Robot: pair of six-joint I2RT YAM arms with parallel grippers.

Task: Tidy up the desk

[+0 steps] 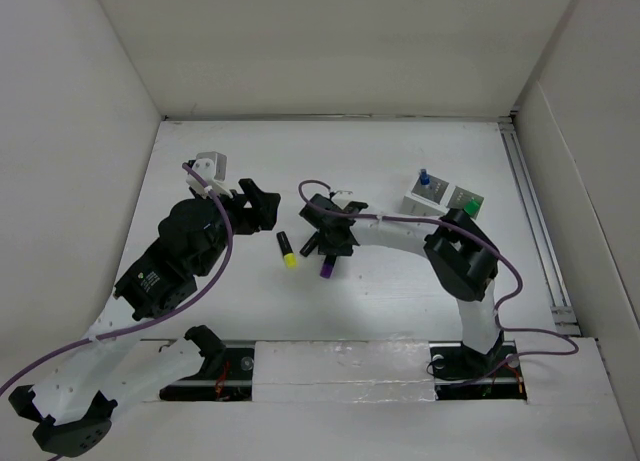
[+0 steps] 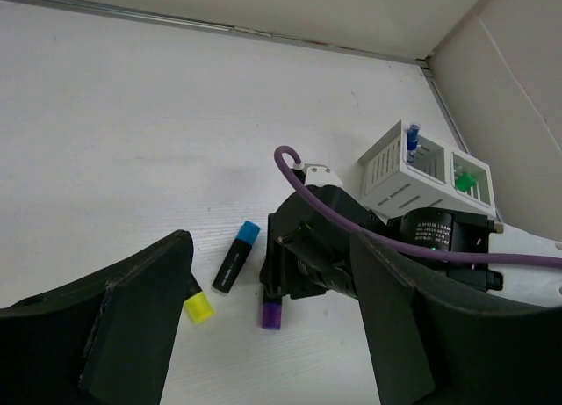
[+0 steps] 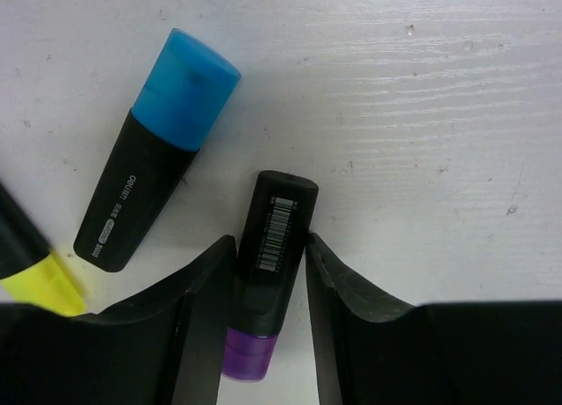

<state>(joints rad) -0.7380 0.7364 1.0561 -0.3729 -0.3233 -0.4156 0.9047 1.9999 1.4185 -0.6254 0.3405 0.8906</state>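
On the white desk point(image 1: 400, 151) lie three black highlighters, close together. The purple-capped one point(image 3: 277, 220) rests flat between the fingers of my right gripper point(image 3: 270, 247), which are still closing on it; its cap point(image 1: 327, 268) sticks out toward the near edge. The blue-capped highlighter point(image 3: 154, 150) lies just to its left. The yellow-capped one point(image 1: 288, 251) is further left. My left gripper point(image 2: 272, 242) hovers open and empty above the desk, left of the highlighters, and looks across at the right gripper point(image 2: 307, 256).
A small white compartmented holder point(image 1: 440, 196) stands at the back right, with a blue-tipped pen point(image 1: 423, 178) and a green-capped marker point(image 1: 468, 209) in it. White panel walls enclose the desk. A metal rail point(image 1: 535, 221) runs along the right edge.
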